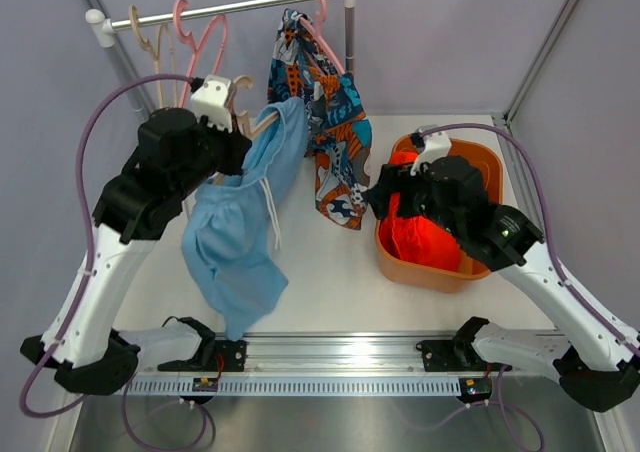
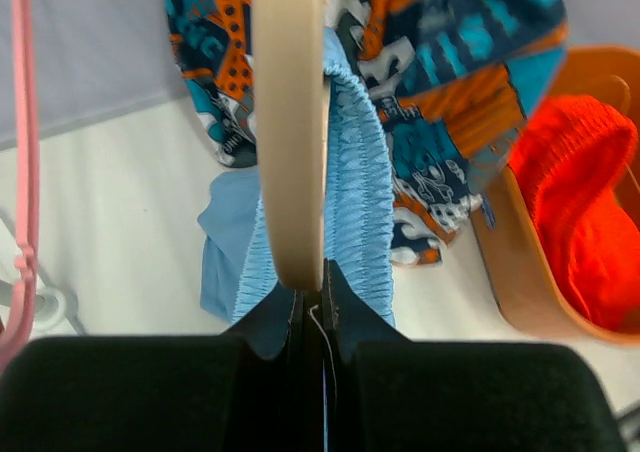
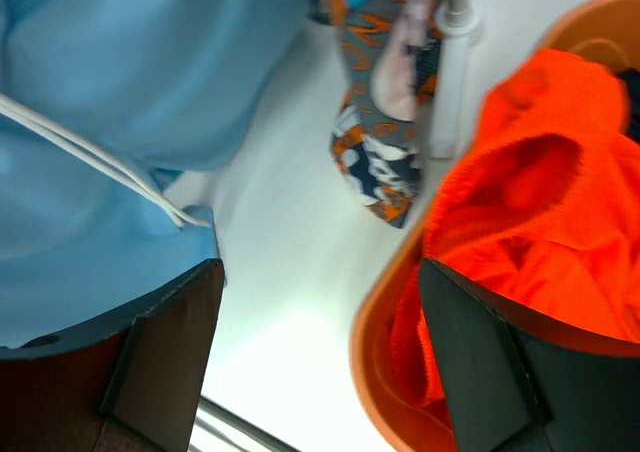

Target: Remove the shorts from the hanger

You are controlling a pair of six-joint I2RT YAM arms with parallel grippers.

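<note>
My left gripper (image 1: 240,124) is shut on a pale wooden hanger (image 1: 262,122), held off the rail. The light blue shorts (image 1: 235,232) hang from that hanger by their waistband (image 2: 360,172) and trail down to the table. The multicolour print shorts (image 1: 325,122) hang on a pink hanger (image 1: 320,12) at the right end of the rail. The orange-red shorts (image 1: 420,237) lie in an orange basket (image 1: 425,272). My right gripper (image 1: 385,187) is open and empty over the basket's left rim (image 3: 375,372), between the blue shorts (image 3: 100,122) and the orange-red shorts (image 3: 530,202). The navy shorts are just visible in the basket.
A white clothes rail (image 1: 230,9) crosses the back, with its upright pole (image 1: 349,32) at the right. Empty pink (image 1: 195,37) and beige (image 1: 150,37) hangers hang at its left end. A metal track (image 1: 330,357) runs along the near table edge.
</note>
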